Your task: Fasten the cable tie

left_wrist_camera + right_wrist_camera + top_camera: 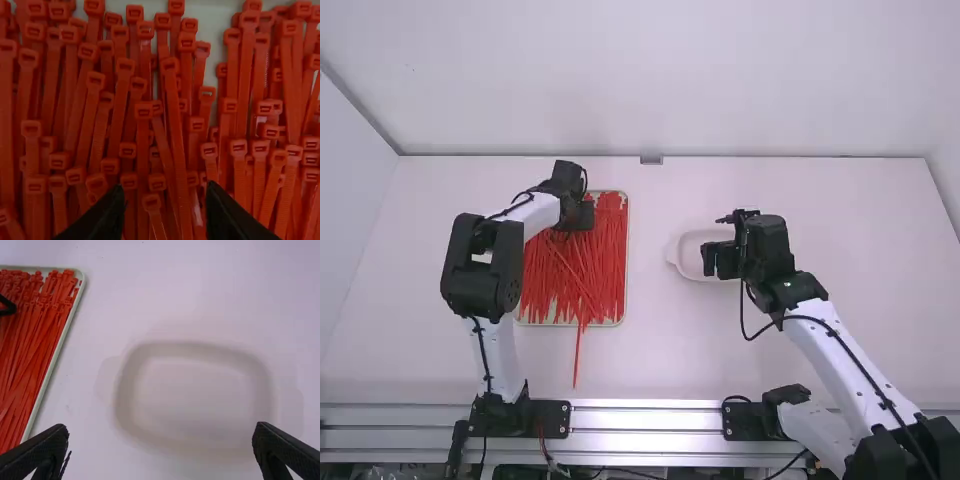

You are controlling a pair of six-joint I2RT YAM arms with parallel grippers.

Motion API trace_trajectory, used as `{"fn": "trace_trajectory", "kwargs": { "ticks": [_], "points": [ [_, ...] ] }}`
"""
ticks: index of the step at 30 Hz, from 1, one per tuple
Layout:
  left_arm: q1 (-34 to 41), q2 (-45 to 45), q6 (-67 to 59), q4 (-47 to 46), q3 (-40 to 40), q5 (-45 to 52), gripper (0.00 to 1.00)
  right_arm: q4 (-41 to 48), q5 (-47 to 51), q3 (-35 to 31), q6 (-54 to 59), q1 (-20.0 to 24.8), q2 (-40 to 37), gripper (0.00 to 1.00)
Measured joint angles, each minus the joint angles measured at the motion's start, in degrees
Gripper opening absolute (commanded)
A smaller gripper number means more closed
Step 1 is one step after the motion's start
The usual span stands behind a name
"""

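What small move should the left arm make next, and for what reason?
Probably lower the left tool and close it on one cable tie: its fingers stand open above the red pile in the tray, and they hold nothing yet.

High view looks down from behind over the whole worktop (pixel 840 210); left wrist view sits close above the cable ties (pixel 145 110); right wrist view, farther off, also catches them.

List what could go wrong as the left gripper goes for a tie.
The open left gripper sits over densely overlapping cable ties, so it may pinch several at once. Tangled neighbours could drag out over the tray rim; one stray tie already lies partly off it.
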State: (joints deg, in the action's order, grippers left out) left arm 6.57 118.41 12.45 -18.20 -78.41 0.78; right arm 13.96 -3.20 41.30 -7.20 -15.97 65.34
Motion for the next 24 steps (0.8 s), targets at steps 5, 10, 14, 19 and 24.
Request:
{"fn": "trace_trajectory", "kwargs": {
  "ticks": [5,10,14,19,24],
  "points": [
    [0.0,0.0,0.6,-0.5,-0.1,0.0,0.36,0.0,-0.1,0.0,0.1,-0.1,0.0,0.98],
    [0.0,0.0,1.1,-1.1,-0.1,0.0,0.28,0.0,0.0,0.0,0.1,-0.2,0.0,0.98],
    [0.0,0.0,2.0,-2.0,-0.1,-0.7,0.27,0.2,-0.1,0.0,0.1,-0.4,0.0,0.98],
    [0.0,0.0,2.8,-2.1,-0.1,-1.1,0.25,0.4,0.0,0.0,0.1,-0.3,0.0,0.98],
    [0.0,0.0,3.0,-2.5,-0.1,-1.1,0.22,0.3,0.2,0.0,0.1,-0.5,0.0,0.98]
  ]
}}
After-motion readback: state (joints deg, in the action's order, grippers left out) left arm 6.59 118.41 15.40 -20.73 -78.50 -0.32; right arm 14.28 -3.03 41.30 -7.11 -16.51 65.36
